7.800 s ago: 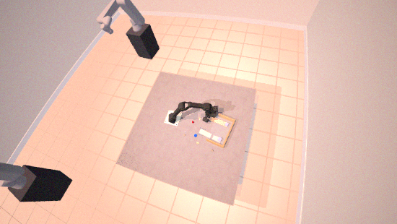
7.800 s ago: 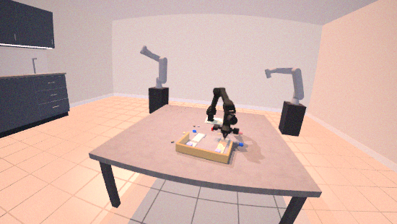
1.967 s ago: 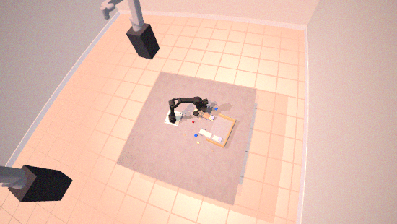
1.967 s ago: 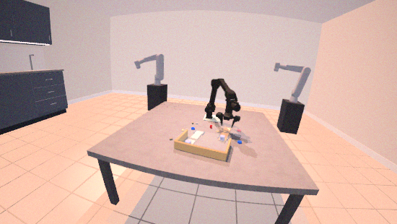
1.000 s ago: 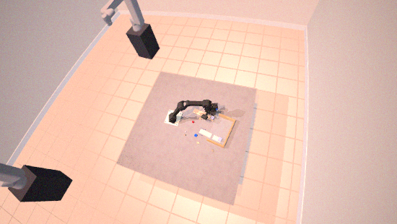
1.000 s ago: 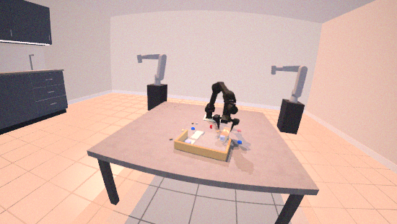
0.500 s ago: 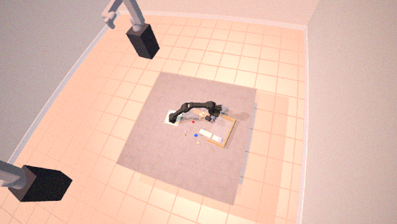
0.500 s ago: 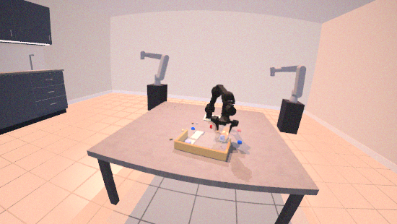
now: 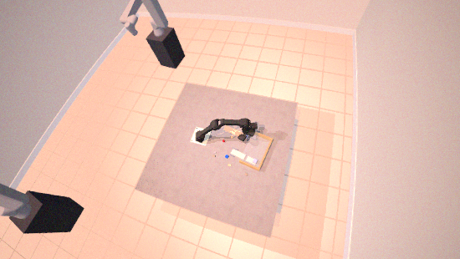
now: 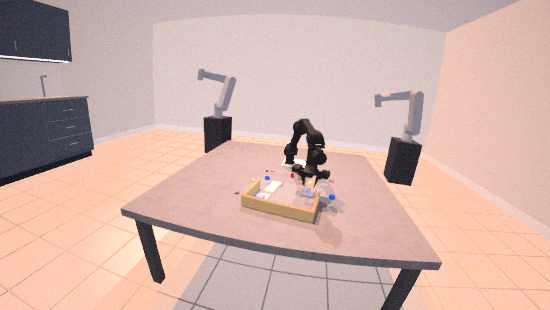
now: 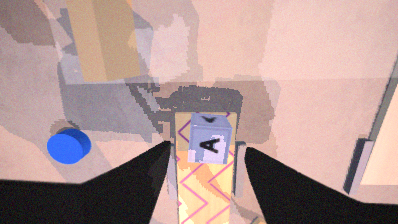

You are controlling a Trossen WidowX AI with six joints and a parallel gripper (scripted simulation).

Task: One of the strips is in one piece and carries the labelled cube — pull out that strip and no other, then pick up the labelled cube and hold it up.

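Observation:
A cream strip with a pink and purple zigzag point(image 11: 202, 202) runs up the wrist view between low grey side rails. The part in view looks unbroken; its near end is out of view. A pale blue cube point(image 11: 210, 145) point(image 10: 308, 191) marked with a black A sits on the strip near its far end. My gripper point(image 11: 208, 150) point(image 10: 309, 184) is partly open, with one finger on each side of the strip and cube and gaps beside the cube. A second, white strip point(image 9: 237, 154) point(image 10: 273, 187) shows a gap along it and bears a lilac cube point(image 9: 254, 160) point(image 10: 260, 196).
A wooden wall point(image 9: 267, 154) point(image 10: 280, 207) point(image 11: 110, 40) stands around the far ends of the strips. A blue cylinder point(image 11: 68, 146) point(image 10: 332, 196) lies left of the zigzag strip in the wrist view. A red piece point(image 9: 223, 140) point(image 10: 292, 175) and another blue piece point(image 9: 227, 156) point(image 10: 267, 178) lie nearer the arm's base.

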